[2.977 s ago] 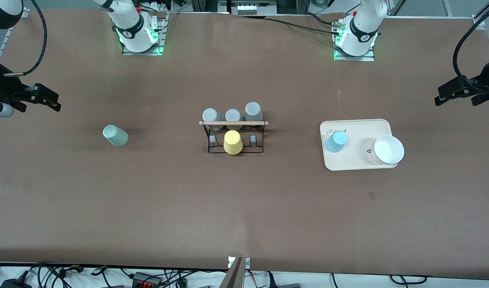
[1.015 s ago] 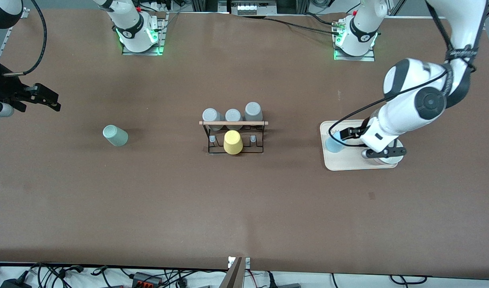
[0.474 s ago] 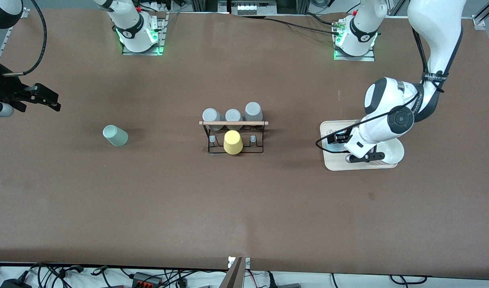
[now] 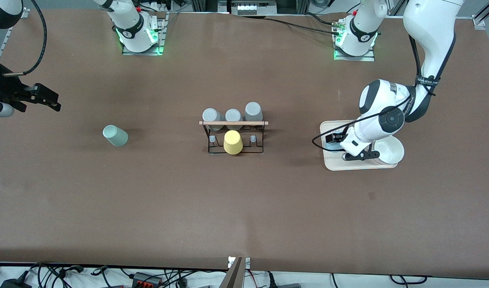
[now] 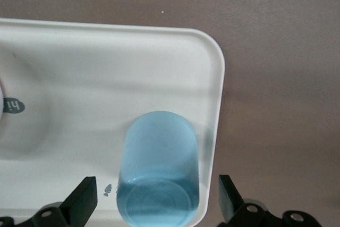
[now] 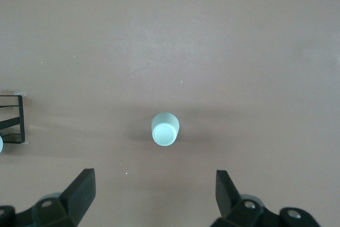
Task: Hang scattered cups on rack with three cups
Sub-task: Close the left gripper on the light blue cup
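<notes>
Left gripper (image 5: 156, 206) low over tray (image 4: 332, 164), jaws wide astride blue cup (image 5: 159, 163).
Right gripper (image 6: 154, 200) waits, spread wide. Counted: one mint cup (image 4: 115, 135), one rack (image 4: 233, 136).

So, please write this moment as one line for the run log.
left gripper: open, over blue cup on tray | right gripper: open, waiting | mint cup: on table

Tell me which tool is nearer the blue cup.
Left. The left tool hangs open right over the blue cup on the tray. The right tool waits open at the right arm's end of the table, above the green cup.
</notes>
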You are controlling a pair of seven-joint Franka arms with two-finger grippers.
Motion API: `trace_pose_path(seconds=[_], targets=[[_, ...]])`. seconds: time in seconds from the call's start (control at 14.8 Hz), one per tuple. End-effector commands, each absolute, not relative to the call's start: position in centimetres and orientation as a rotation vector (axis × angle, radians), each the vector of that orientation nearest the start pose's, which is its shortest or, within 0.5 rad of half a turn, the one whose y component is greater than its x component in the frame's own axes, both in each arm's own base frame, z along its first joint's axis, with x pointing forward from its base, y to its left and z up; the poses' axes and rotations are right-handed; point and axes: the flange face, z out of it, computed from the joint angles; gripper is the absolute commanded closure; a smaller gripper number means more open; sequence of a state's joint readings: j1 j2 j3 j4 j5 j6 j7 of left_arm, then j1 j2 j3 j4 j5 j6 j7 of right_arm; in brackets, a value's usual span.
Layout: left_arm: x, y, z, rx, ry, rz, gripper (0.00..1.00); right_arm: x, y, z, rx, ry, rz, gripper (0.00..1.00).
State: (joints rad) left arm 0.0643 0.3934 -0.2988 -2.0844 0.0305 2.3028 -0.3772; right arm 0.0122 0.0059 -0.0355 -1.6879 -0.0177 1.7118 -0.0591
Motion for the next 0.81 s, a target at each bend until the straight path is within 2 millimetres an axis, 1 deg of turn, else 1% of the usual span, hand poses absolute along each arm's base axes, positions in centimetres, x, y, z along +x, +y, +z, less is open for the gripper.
trace_pose_path(seconds=[0.0, 0.07, 0.2, 0.41, 0.54, 0.61, 0.68, 0.74], targets=[[55.2, -13.2, 22.5, -3.139, -0.225, 0.250, 0.00, 56.3, -1.5, 58.0, -3.145, -0.063, -0.024, 0.00], [55.2, -13.2, 22.5, -3.139, -0.227, 0.250, 0.01, 56.3, -1.4, 58.0, -3.145, -0.066, -0.024, 0.00], [55.3, -13.2, 22.5, -3.139, -0.235, 0.248, 0.12, 56.2, -1.5, 58.0, -3.144, -0.063, -0.017, 0.00], [55.3, -13.3, 22.6, -3.138, -0.235, 0.250, 0.37, 56.2, -1.5, 58.0, -3.144, -0.063, -0.017, 0.00], [55.5, -13.1, 23.2, -3.136, -0.237, 0.247, 0.49, 56.2, -1.5, 57.9, -3.144, -0.063, -0.014, 0.00], [55.7, -13.0, 23.6, -3.132, -0.237, 0.252, 0.50, 56.2, -1.5, 57.9, -3.144, -0.063, -0.014, 0.00], [56.3, -13.0, 24.5, -3.129, -0.239, 0.254, 0.50, 56.2, -1.5, 57.9, -3.144, -0.063, -0.014, 0.00], [57.2, -13.0, 25.9, -3.124, -0.241, 0.259, 0.50, 56.2, -1.5, 57.9, -3.144, -0.063, -0.014, 0.00]])
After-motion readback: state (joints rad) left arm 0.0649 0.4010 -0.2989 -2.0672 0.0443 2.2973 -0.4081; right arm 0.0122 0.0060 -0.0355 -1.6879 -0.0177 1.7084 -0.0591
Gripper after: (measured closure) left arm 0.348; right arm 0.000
